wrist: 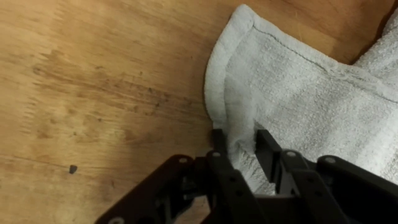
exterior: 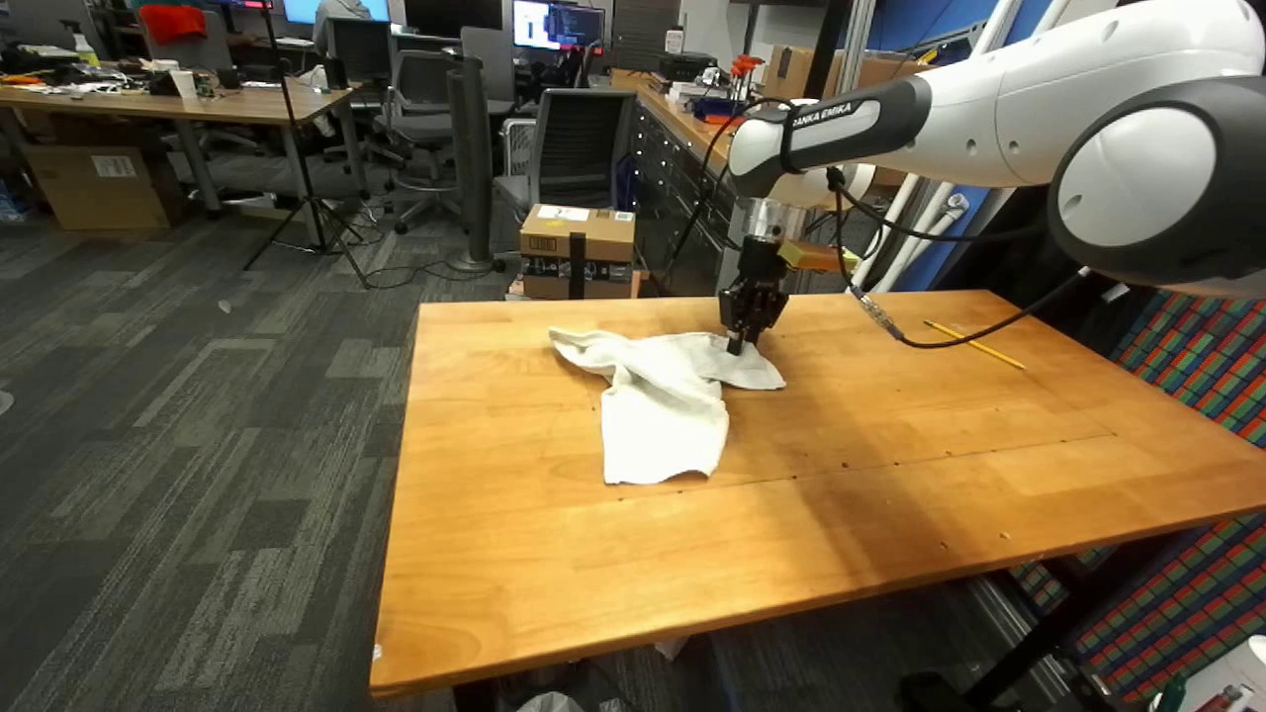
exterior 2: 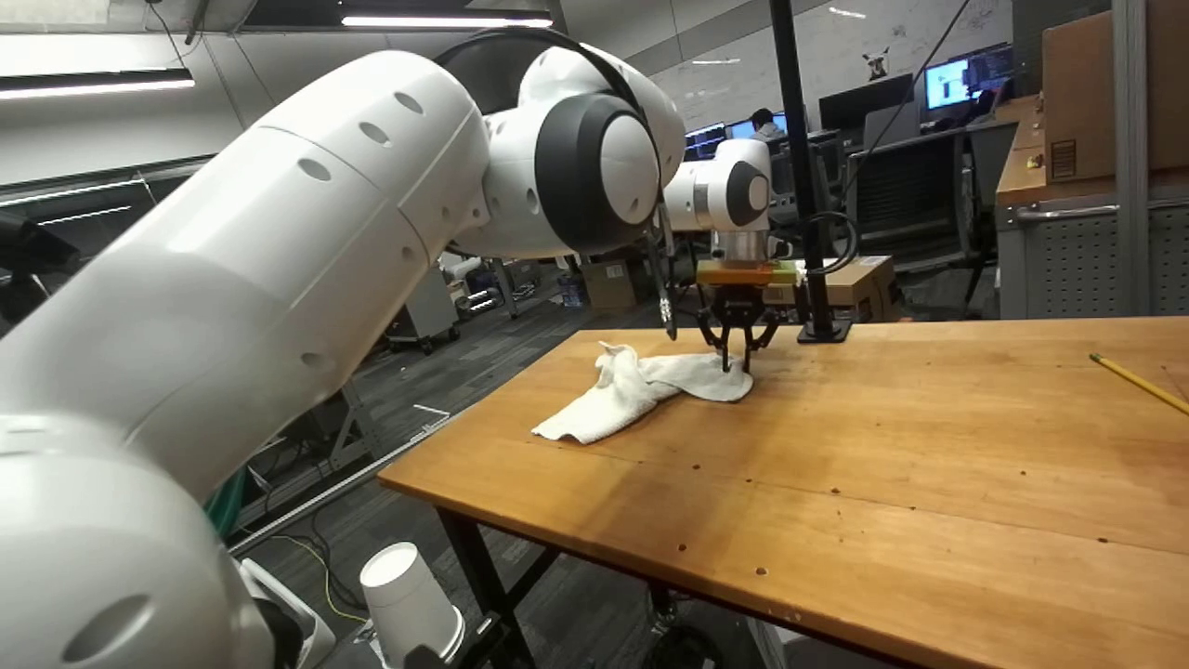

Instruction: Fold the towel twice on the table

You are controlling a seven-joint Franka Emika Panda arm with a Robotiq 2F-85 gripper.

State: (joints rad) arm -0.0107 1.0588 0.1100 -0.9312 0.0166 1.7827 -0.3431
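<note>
White cloth towel (exterior: 665, 433), stitched hem, spread in a rough T. Rumpled, overlapping at middle; slight ridge near one hemmed end. Lies near an edge of the brown, flat-topped wooden desk (exterior: 593, 578).

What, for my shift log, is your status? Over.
Tool open, towel between fingers. Towel rumpled, no neat fold. Yellow pencil apart, likely not in the way.
</note>
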